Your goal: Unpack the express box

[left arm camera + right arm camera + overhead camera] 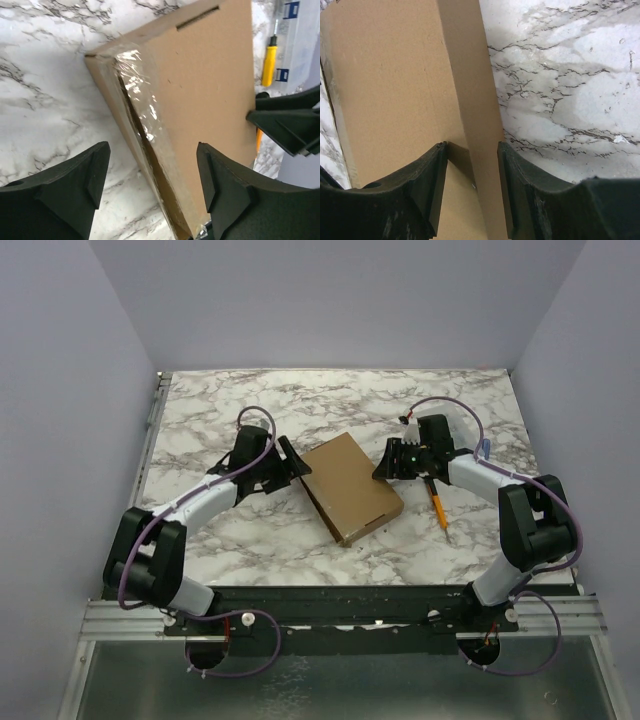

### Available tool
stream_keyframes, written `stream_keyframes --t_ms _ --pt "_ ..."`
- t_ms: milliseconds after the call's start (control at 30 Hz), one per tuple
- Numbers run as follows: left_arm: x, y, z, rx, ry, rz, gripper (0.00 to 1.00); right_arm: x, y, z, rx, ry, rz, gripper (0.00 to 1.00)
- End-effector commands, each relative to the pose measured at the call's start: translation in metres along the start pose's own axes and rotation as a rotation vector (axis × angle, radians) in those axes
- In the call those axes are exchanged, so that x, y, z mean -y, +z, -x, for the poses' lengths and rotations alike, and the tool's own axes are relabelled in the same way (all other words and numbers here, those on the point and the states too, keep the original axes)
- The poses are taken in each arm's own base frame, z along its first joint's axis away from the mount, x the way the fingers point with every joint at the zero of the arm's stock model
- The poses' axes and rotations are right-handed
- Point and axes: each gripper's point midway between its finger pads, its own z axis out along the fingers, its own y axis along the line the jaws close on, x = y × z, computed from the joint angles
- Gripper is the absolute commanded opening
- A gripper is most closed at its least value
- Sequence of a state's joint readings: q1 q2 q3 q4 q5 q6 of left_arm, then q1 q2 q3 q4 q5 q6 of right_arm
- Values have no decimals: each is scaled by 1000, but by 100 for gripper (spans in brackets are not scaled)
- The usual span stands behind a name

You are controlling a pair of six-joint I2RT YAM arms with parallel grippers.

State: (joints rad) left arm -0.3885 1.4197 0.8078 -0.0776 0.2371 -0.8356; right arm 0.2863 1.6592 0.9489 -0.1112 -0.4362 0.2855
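Top external view shows the flat rectangular brown cardboard express box (350, 488) lying closed on the white, grey-veined marble counter (300, 400), about midway between the two arms and turned at an angle to the counter's edges. The left tool (293, 462) is at the box's left side and the right tool (385, 465) at about the middle of its right side.

In the left wrist view the left tool stands wide. One black finger (75, 185) hangs over bare marble and the other (225, 190) over the box's top face, with the box's long left edge between them and neither finger gripping it. A strip of shiny clear tape (140, 95) runs along that edge, wrinkled and catching the light, over a dark seam. A narrow slot (197, 17) is cut near the far end of the top face.

In the right wrist view the right tool is narrow and clamped on the box's edge. Its left finger (427, 185) lies against the top face and its right finger (520, 185) against the side wall, where the wall meets the marble.

A slim yellow-handled screwdriver (438, 503) lies on the counter just right of the box, partly under the right arm; the box does not touch it
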Motion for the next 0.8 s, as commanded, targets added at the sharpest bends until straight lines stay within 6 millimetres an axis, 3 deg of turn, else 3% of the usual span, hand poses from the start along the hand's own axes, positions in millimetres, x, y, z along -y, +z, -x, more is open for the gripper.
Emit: stream_keyframes --t_ms 0,100,333,567,767 --pt "-13 11 11 -40 49 27 74 4 3 -16 -42 -22 -5 51" --pt "-20 19 24 -22 63 61 73 3 3 -14 -37 -30 -5 52" --pt "-36 38 24 -49 63 108 67 2 4 -14 -37 -30 0 52" --pt "-52 35 30 -29 51 143 58 4 6 -15 -43 -21 -7 51" --pt "-60 27 35 4 45 149 61 5 7 -16 -47 -19 -8 51"
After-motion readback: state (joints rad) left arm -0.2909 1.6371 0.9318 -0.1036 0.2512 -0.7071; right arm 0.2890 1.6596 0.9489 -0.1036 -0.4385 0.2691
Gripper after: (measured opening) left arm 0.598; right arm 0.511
